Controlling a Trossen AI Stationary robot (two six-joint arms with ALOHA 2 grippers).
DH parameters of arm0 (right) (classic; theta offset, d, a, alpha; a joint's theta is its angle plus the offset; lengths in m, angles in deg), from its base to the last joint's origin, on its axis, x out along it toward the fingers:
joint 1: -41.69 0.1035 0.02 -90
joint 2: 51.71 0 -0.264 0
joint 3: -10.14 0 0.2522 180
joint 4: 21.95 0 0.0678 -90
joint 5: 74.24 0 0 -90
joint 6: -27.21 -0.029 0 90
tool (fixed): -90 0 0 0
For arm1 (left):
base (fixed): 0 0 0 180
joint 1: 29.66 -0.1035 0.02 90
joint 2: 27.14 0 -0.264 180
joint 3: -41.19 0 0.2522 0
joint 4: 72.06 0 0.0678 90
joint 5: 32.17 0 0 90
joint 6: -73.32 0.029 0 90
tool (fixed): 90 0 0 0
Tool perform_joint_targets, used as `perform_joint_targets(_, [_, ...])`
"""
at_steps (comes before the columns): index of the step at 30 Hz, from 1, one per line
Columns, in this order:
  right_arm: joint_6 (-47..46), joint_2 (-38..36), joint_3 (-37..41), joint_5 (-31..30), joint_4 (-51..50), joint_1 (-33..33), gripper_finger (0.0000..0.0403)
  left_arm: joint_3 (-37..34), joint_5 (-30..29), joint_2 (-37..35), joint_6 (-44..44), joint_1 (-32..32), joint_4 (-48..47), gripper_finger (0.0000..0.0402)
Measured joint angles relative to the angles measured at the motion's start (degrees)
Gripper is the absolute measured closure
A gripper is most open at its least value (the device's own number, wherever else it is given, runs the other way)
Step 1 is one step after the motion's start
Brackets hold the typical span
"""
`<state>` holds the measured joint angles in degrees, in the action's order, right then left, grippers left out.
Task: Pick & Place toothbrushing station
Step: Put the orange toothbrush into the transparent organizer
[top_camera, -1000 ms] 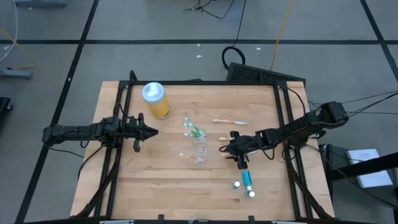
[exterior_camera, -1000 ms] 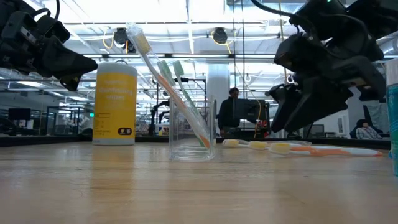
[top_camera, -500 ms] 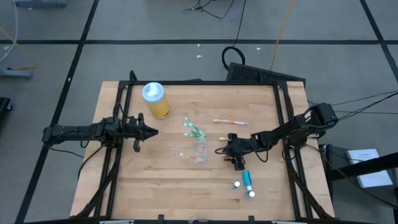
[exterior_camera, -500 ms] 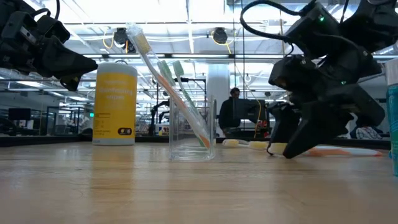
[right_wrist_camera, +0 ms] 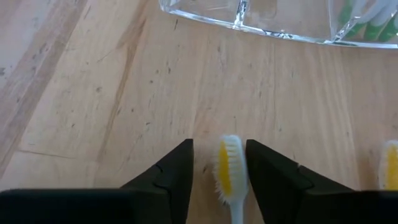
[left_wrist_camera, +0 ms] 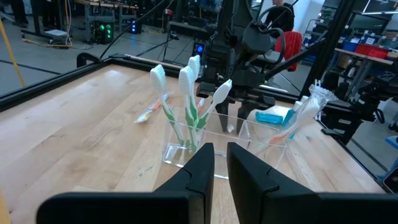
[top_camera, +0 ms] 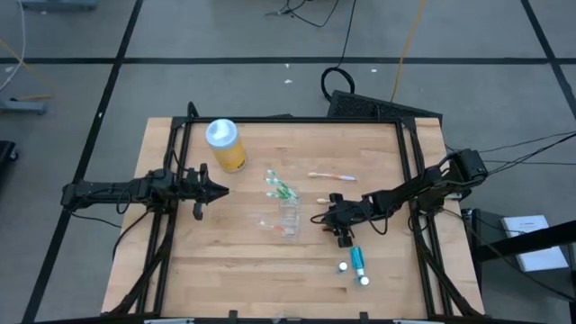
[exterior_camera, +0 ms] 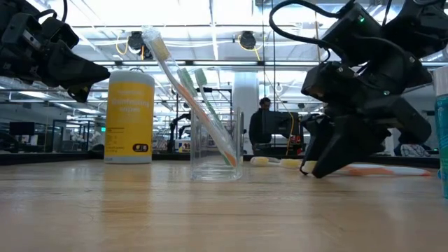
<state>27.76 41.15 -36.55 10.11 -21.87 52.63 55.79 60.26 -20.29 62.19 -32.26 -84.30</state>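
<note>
A clear cup [top_camera: 289,217] stands mid-table with several green and white toothbrushes [exterior_camera: 199,105] leaning in it. My right gripper [right_wrist_camera: 219,149] slants down just right of the cup, open, one finger on each side of the head of a yellow-and-white toothbrush [right_wrist_camera: 229,171] that lies flat on the table. In the low view this gripper [exterior_camera: 313,170] reaches down to the tabletop. An orange toothbrush [top_camera: 329,176] lies farther back. Teal tubes [top_camera: 357,263] lie near the front right. My left gripper [top_camera: 217,190] hovers level at the table's left, shut and holding nothing. My right gripper straddles the yellow toothbrush's bristle head [right_wrist_camera: 227,155], coming slanted from above and from the table's right, the fingers along the brush. Only narrow gaps show beside the head; I cannot tell whether a finger touches it. The brush lies flat on the table.
A yellow bottle with a pale blue lid [top_camera: 225,144] stands at the far left. A second yellow brush head [right_wrist_camera: 390,163] lies beside the first. Black frame rails [top_camera: 175,225] run along both table sides. Bare wood [top_camera: 243,270] lies in front of the cup.
My right gripper has sunk toward the table, tipping more steeply downward, and its fingertips now stand at the tabletop beside the lying toothbrushes. The cup and brushes have stayed put.
</note>
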Motion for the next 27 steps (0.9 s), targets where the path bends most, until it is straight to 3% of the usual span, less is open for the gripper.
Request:
perform_joint_targets(20, [2.1, 0.1, 0.1, -3.8, -0.3, 0.0, 0.035, 0.0, 0.0, 0.0, 0.0, 0.0, 0.0, 0.0353])
perform_joint_targets(27, [3.4, 0.1, 0.1, -4.1, -0.3, -0.1, 0.0354, 0.0, 0.0, 0.0, 0.0, 0.0, 0.0, 0.0353])
